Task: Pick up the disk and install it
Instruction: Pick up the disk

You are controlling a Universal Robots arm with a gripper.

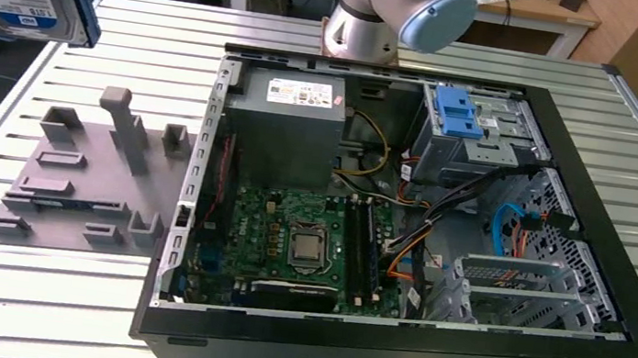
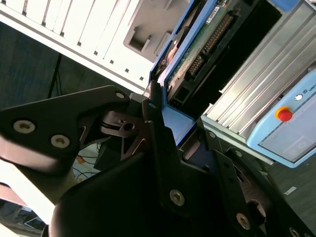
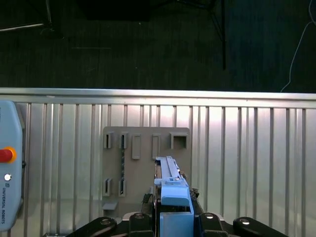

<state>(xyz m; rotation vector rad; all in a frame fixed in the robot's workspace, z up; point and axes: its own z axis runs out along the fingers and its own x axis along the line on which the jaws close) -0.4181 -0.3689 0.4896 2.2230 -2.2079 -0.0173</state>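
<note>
1. The gripper (image 2: 175,118) was clamped on the disk (image 2: 197,49). In the second wrist view it bore on the disk's blue-framed edges from both sides.
2. In the exterior view, the disk hung in the air at the exterior view's left, label side toward the camera. It was well apart from the table (image 1: 33,290) and touched nothing on it.
3. In the first wrist view, the disk was seen edge-on. The grey holder fixture (image 3: 143,153) lay on the table beyond it, and the two were apart.
4. The pick-up step was judged complete, as the disk was carried by the gripper alone.
5. The installation step was judged outstanding. The open computer case (image 1: 395,356) lay toward the exterior view's right. Its drive cage (image 1: 474,130), the one with the blue latch, was well apart from the disk.
</note>
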